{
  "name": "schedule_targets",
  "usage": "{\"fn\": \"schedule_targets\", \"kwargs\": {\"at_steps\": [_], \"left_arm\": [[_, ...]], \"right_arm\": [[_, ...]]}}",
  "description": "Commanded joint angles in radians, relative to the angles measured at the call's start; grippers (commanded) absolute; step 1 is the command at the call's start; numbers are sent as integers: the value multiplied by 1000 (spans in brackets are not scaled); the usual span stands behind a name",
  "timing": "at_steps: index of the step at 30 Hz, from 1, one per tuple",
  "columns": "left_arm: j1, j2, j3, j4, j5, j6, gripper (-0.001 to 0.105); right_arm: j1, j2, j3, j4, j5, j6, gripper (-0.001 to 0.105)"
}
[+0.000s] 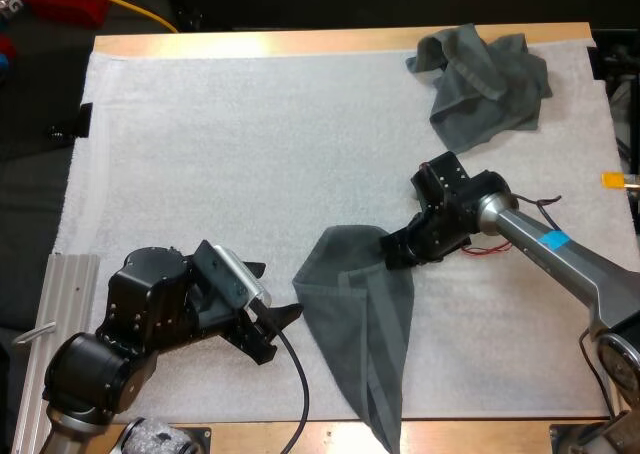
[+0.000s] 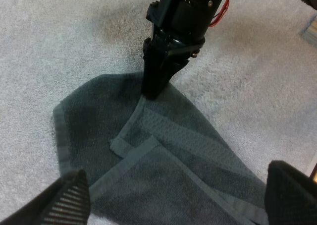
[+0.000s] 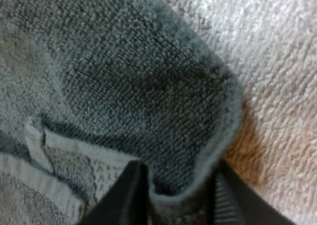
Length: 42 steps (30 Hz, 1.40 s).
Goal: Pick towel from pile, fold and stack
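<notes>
Seen from above, the right arm (image 1: 560,249) reaches in over the white mat (image 1: 200,144) and its jaws are clenched on the far corner of a grey-green towel (image 1: 360,324). The cloth lies in a rough triangle at the near middle of the mat. Its narrow tail runs down past the mat's near edge onto the wooden counter (image 1: 250,44). The left arm (image 1: 150,319) is raised at the near left, with the tip of the left jaws just beside the towel's left corner.

The high view alone takes in a second, crumpled towel (image 1: 485,84), bunched at the mat's far right corner and close to the right arm.

The right wrist view supplies the detail of the grasp: two black fingertips (image 3: 131,195) press the towel's (image 3: 124,76) hemmed edge from both sides, so that the hem curls up between them off the mat (image 3: 277,61).

The left wrist view looks across the towel (image 2: 163,150) toward the right arm (image 2: 183,17), which comes down on the far corner. Here the cloth is doubled over itself — one hemmed flap crosses another at an angle. The left fingers (image 2: 69,200) stand wide apart over the towel's near part, released and gripping nothing, with bare mat (image 2: 59,46) beyond.
</notes>
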State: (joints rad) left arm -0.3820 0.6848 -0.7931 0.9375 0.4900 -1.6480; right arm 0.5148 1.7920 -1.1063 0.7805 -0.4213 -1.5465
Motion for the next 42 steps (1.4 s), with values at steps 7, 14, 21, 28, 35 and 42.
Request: {"fn": "schedule_targets", "kwargs": {"at_steps": [7, 14, 21, 28, 35, 42], "left_arm": [[-2, -7, -7, 0, 8, 0, 71], [-2, -7, -7, 0, 8, 0, 71], [-2, -7, -7, 0, 8, 2, 71], [-2, -7, -7, 0, 8, 9, 71], [-2, -7, -7, 0, 8, 9, 71], [-2, -7, -7, 0, 8, 9, 71]], "right_arm": [[-3, -7, -23, -11, -7, -16, 0], [-3, -21, -152, 64, 183, -158, 0], [-3, -21, -294, 22, 325, -253, 0], [-3, -12, -307, -141, 333, -252, 0], [-3, 0, -307, -145, 389, -212, 12], [-3, 0, -307, -98, 381, -203, 54]]}}
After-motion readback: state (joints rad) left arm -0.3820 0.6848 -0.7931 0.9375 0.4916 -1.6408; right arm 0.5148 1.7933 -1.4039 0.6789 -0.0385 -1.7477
